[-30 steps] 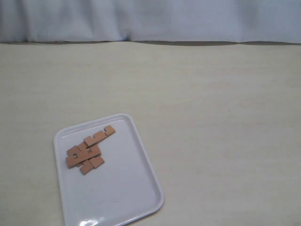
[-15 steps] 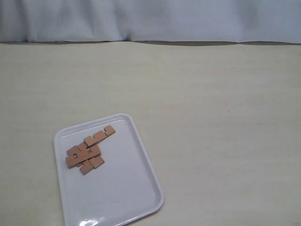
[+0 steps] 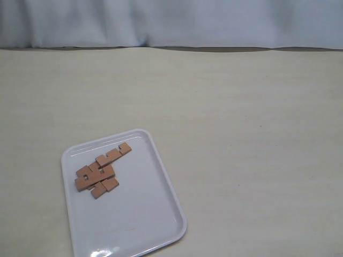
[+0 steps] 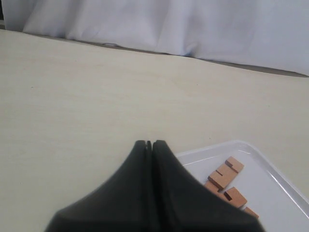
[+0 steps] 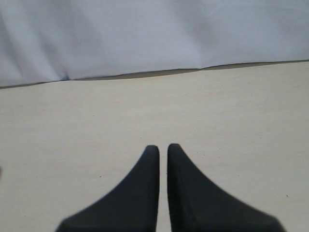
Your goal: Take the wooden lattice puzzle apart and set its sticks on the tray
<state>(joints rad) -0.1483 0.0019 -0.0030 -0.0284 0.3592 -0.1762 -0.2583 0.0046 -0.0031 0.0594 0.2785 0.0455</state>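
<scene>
Reddish-brown wooden sticks (image 3: 99, 174), flat and short with square notches cut into their edges, lie in a loose overlapping heap on the tray (image 3: 150, 225). One longer notched strip slants off toward the tray's far side. Whether any of them are still locked together cannot be told from the heap. The tray is glossy white plastic, rectangular with rounded corners and a low raised rim. It sits slightly askew toward the near left corner of the desk (image 3: 241, 134), whose pale cream surface is matt with a faint grain. Along the far edge of the desk hangs a white cloth (image 3: 171, 21) in soft folds. The left claw (image 4: 149, 143) has smooth, matt black tapered fingers pressed tip to tip with nothing between them, and it hangs above bare desk just beside the tray's rim. The right claw (image 5: 163, 147), of the same black curved shape, has its tips drawn almost together with only a thin slit showing, and it holds nothing over the bare desk.
</scene>
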